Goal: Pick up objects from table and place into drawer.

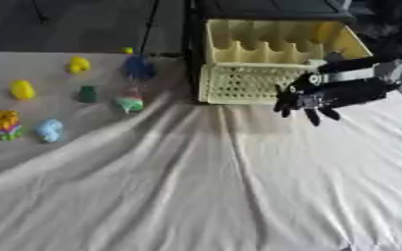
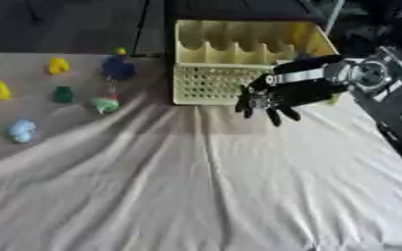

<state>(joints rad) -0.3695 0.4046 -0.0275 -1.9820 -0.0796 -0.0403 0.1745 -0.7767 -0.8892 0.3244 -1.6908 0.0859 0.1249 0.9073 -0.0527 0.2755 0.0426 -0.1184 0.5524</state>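
Left eye view: the robot's right hand (image 1: pixel 312 100) hangs over the white cloth (image 1: pixel 221 186) just in front of the pale yellow drawer (image 1: pixel 238 83), its fingers spread, pointing down and holding nothing. The drawer's long axis runs left to right, its perforated front facing the camera and its divided inside open to view. No writing or label can be read on anything. Left of the drawer lie small toys: a blue one (image 1: pixel 138 67) nearest it, a green-and-white one (image 1: pixel 130 103), a dark green one (image 1: pixel 87 93), two yellow ones (image 1: pixel 78 64) (image 1: pixel 22 89), a light blue one (image 1: pixel 49 130) and a yellow-and-multicoloured one (image 1: pixel 5 124) farthest away.

Right eye view: the same hand (image 2: pixel 273 98) shows against the drawer's (image 2: pixel 206 83) front right corner, fingers apart and empty. The toys lie well apart from it, left of the drawer.
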